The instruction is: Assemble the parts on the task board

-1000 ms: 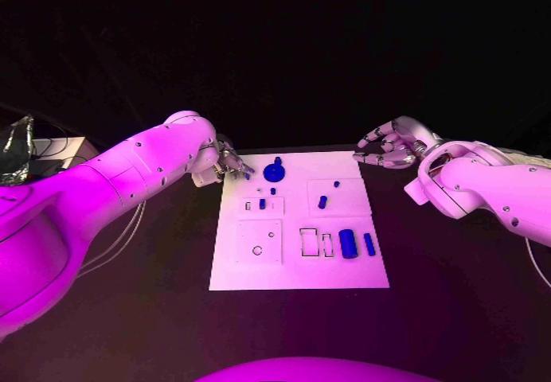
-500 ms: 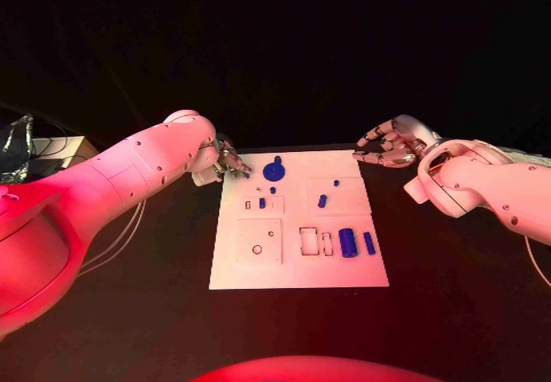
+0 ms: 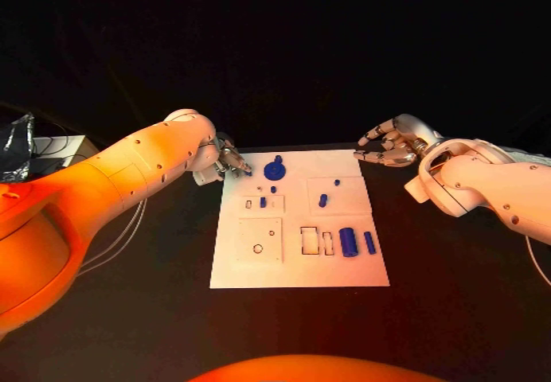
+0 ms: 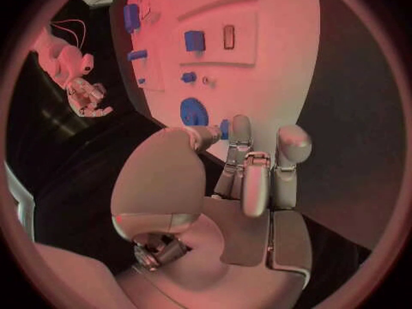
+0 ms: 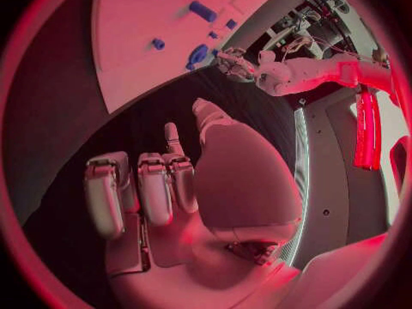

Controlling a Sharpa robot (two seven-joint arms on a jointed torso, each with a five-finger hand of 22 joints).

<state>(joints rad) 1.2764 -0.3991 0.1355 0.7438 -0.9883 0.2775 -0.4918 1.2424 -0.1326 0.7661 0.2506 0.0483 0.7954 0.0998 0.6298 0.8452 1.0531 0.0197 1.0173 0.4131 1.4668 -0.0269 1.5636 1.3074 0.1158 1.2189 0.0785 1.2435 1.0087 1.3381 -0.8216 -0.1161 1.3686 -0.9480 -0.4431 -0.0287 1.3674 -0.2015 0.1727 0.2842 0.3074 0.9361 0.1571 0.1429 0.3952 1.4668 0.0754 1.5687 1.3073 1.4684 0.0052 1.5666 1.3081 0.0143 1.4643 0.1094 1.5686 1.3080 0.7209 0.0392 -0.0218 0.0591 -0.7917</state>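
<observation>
Lying in the middle of the black table, the white task board is carrying the blue parts: a round disc near its far left corner, a thick cylinder and a thin peg toward its right edge. The left hand is hovering at the board's far left corner, fingers pinching a small blue peg. The right hand is hanging off the far right corner, fingers loosely curled, empty.

The white task board lies flat on the black surface. A blue round disc part sits near its far edge, small blue pegs stand mid-board, and a thick blue cylinder and a slimmer blue bar lie beside rectangular slots on the right.
</observation>
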